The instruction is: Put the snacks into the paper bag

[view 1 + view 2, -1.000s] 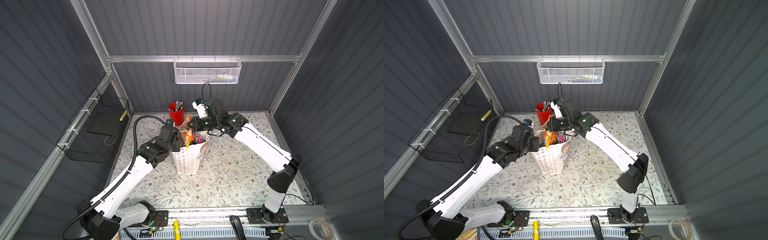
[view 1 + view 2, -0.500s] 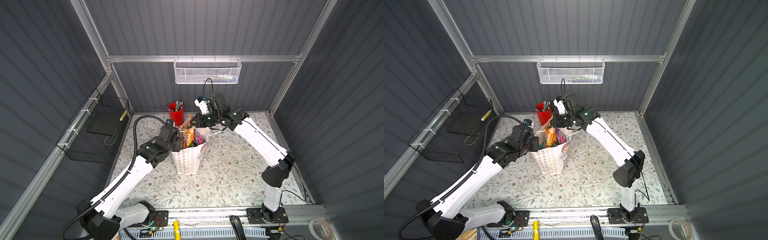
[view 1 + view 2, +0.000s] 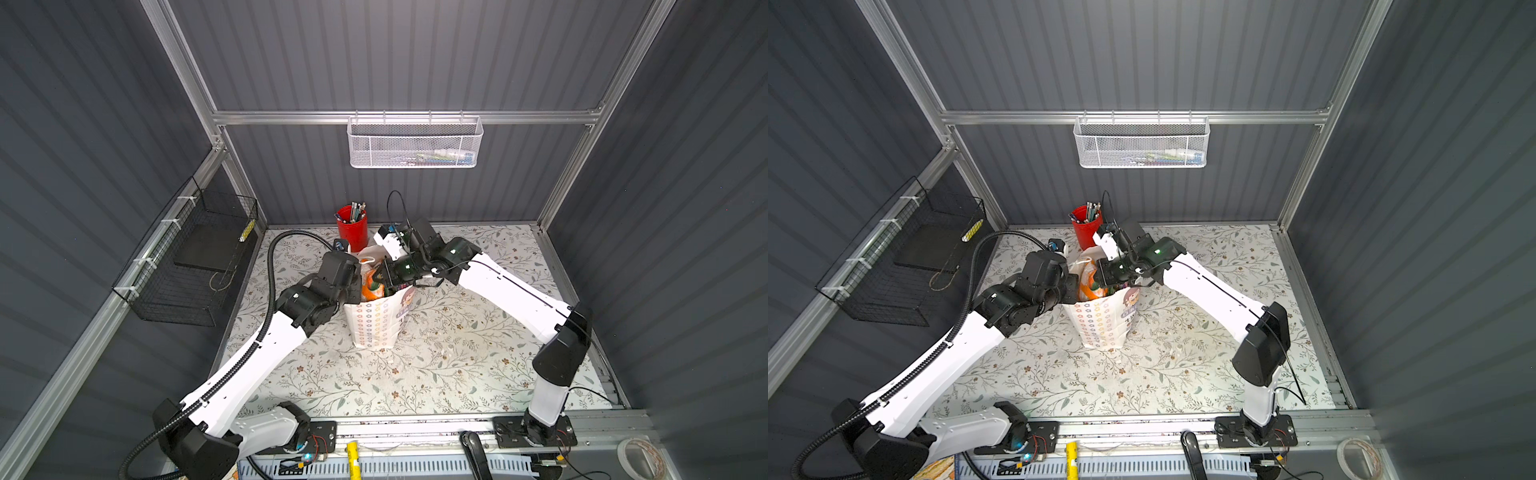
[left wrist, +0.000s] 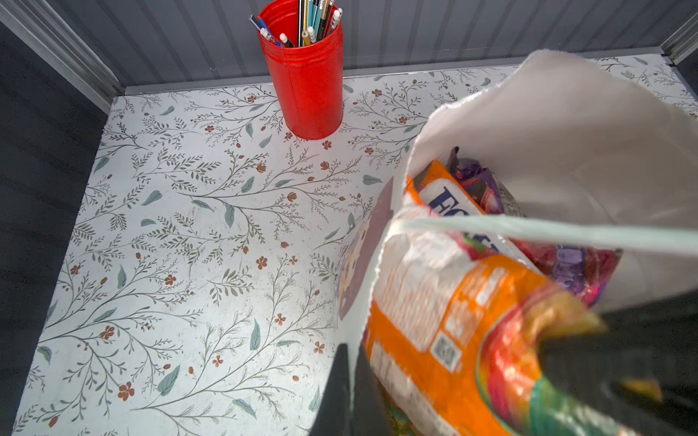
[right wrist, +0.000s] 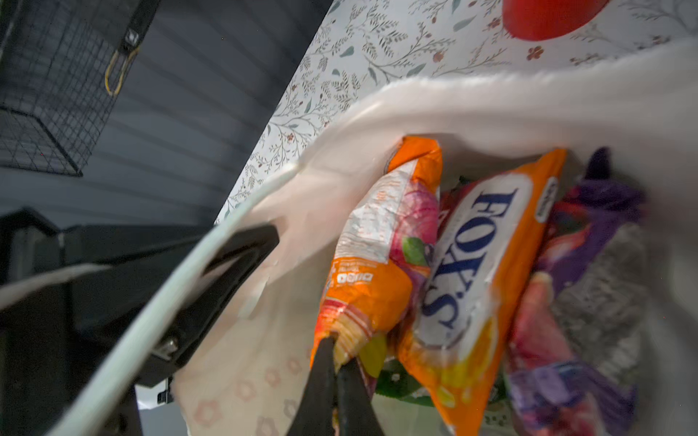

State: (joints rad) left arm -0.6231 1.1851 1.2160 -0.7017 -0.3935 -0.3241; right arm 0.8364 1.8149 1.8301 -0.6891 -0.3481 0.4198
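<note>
Right hand (image 5: 335, 356) pinching orange snack (image 5: 368, 294), left hand (image 5: 257, 249) clamping paper bag (image 5: 491, 102) rim

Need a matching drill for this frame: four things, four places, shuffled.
1 red cup
2 white mesh basket
3 black wire basket
4 orange packet

A hung high at the back
B pinched by the right gripper at the paper bag mouth
C mounted on the left side
D standing on the table, behind the bag

Pairs: 1-D, 2-A, 3-C, 4-B
</note>
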